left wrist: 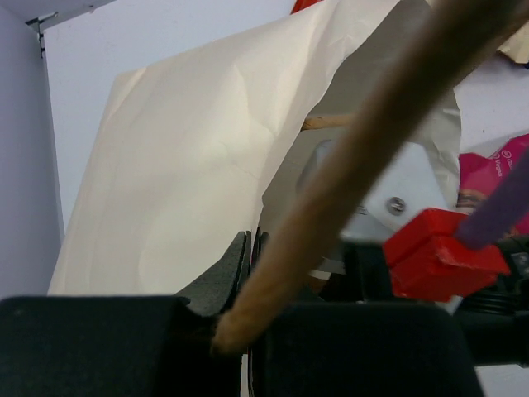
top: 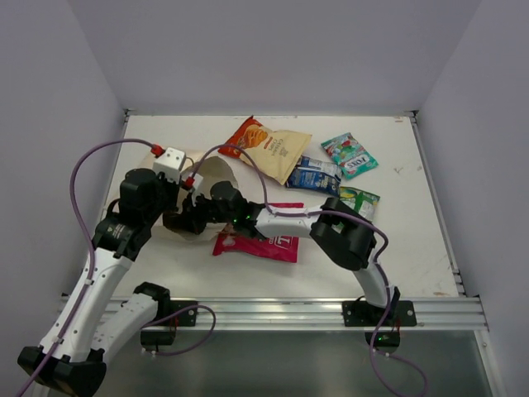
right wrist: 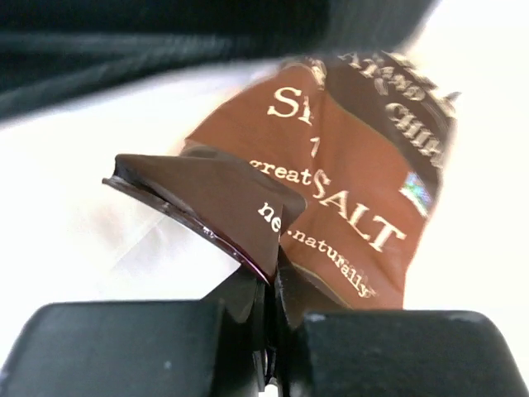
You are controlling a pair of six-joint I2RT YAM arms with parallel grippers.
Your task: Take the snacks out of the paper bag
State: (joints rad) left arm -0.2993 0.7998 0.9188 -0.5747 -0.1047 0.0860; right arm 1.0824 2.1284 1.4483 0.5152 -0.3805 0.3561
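The cream paper bag (top: 216,172) lies on its side at the table's left, mouth towards the arms. My left gripper (top: 177,217) is shut on the bag's paper edge (left wrist: 207,165), fingertips (left wrist: 241,252) pinched together; a blurred twisted handle (left wrist: 372,124) crosses close to the lens. My right gripper (top: 201,213) reaches into the bag's mouth and is shut on a folded corner of the brown pack (right wrist: 355,190), its jaws (right wrist: 270,285) closed. The brown pack is hidden in the top view. The pink "REAL" bag (top: 260,241) lies under the right forearm.
Behind the paper bag lies the orange-and-cream chip bag (top: 269,147). To its right are the blue pack (top: 318,175), the teal-pink pack (top: 350,155) and the green pack (top: 359,201). The right wrist's white camera housing with a red part (left wrist: 438,252) is close to my left gripper.
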